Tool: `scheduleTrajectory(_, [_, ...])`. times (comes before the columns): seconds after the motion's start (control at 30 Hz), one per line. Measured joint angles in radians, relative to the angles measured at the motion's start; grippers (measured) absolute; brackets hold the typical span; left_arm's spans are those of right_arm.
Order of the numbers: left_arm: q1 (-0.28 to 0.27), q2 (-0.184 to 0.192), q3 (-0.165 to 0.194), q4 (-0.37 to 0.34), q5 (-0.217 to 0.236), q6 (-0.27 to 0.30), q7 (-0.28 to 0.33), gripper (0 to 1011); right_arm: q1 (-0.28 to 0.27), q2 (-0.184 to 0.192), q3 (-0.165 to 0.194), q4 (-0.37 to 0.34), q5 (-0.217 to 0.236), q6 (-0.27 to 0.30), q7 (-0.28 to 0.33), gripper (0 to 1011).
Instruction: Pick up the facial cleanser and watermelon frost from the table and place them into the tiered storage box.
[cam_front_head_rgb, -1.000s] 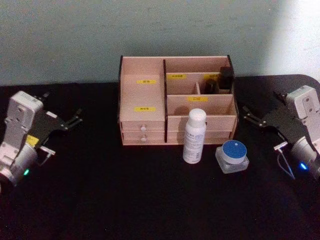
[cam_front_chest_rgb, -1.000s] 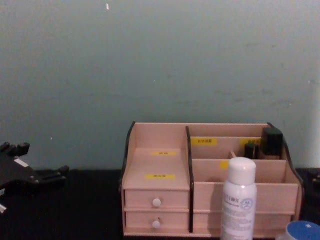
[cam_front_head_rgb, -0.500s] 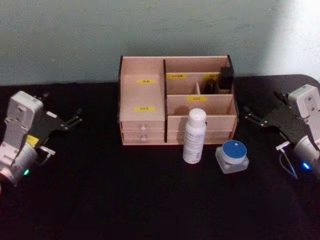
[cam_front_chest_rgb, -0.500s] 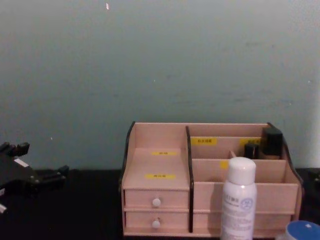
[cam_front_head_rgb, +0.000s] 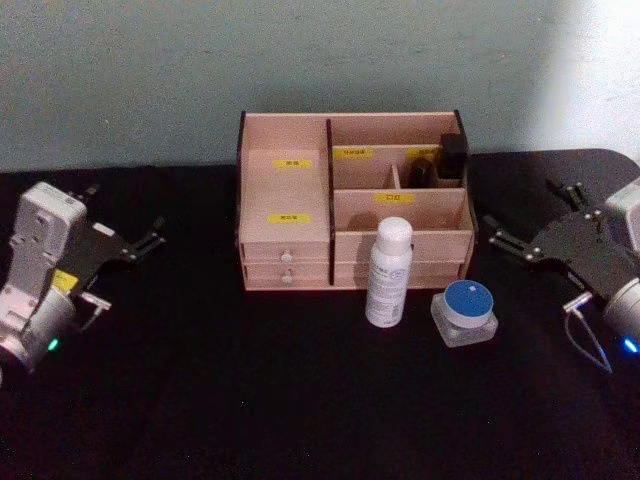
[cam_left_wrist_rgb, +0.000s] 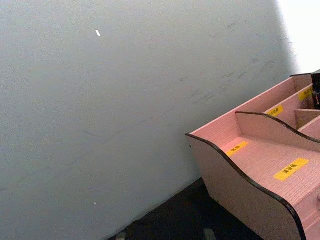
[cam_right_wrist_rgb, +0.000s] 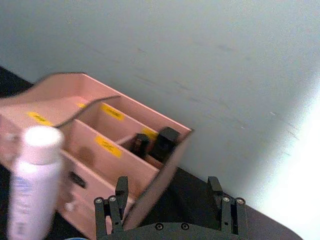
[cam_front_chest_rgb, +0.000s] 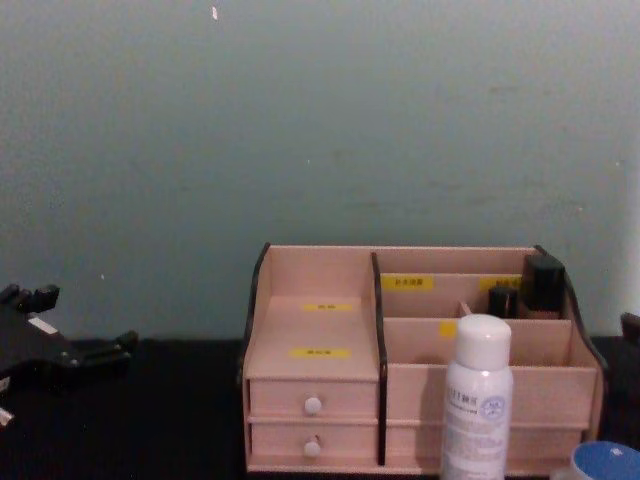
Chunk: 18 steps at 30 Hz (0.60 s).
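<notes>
Head view: white bottle (cam_front_head_rgb: 389, 272) and blue-lidded jar (cam_front_head_rgb: 465, 312) were noted standing just near of the tiered storage box (cam_front_head_rgb: 282, 190), left gripper (cam_front_head_rgb: 126, 214) and right gripper (cam_front_head_rgb: 521, 206) spread empty at either side, so a first reach and grasp was judged due.

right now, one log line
left gripper open, left of storage box | right gripper open, right of it | white bottle, blue-lidded jar on table

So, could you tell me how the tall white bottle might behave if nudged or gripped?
The white bottle stands upright, tall and narrow, so a nudge near the cap would probably tip it. Its round, smooth-looking body may roll once down and slip in a loose grip.
</notes>
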Motion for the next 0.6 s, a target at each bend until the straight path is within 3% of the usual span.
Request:
scheduleTrajectory(0.2, [0.000, 0.000, 0.000, 0.000, 0.000, 0.000, 0.000, 1001, -0.023, 0.012, -0.008, -0.040, 0.011, -0.032, 0.085, 1002])
scheduleTrajectory(0.6, [0.000, 0.000, 0.000, 0.000, 0.000, 0.000, 0.000, 1001, -0.045, 0.012, -0.019, -0.061, 0.067, -0.034, 0.222, 1002])
